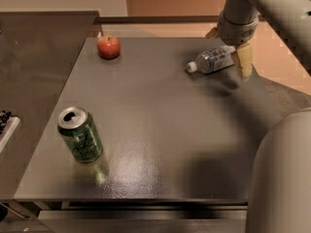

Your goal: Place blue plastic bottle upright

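The blue plastic bottle lies on its side at the far right of the dark table, with its white cap pointing left. My gripper hangs over the bottle's base end. It is open, with one tan finger in front of the bottle and the other behind it. The bottle's base is partly hidden by the near finger. I cannot tell whether the fingers touch the bottle.
A green soda can stands upright at the front left. A red apple sits at the far left. My arm's pale body fills the lower right corner. A lower dark surface borders the table's left side.
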### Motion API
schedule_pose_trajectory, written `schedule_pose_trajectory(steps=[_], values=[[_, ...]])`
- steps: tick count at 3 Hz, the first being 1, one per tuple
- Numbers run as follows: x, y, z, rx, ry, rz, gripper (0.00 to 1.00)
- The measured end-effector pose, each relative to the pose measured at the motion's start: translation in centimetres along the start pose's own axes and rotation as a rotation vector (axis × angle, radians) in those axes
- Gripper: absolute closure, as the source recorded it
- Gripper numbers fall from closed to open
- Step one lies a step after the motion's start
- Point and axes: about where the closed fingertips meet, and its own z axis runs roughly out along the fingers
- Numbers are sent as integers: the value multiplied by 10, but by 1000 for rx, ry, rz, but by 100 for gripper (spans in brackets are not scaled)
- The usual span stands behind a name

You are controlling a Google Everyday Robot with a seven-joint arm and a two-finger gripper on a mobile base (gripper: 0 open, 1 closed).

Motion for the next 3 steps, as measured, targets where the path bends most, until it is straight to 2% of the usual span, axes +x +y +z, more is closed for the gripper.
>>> schedule_pose_trajectory(steps=[3], values=[[5,-22,24,-77,74,-39,0]])
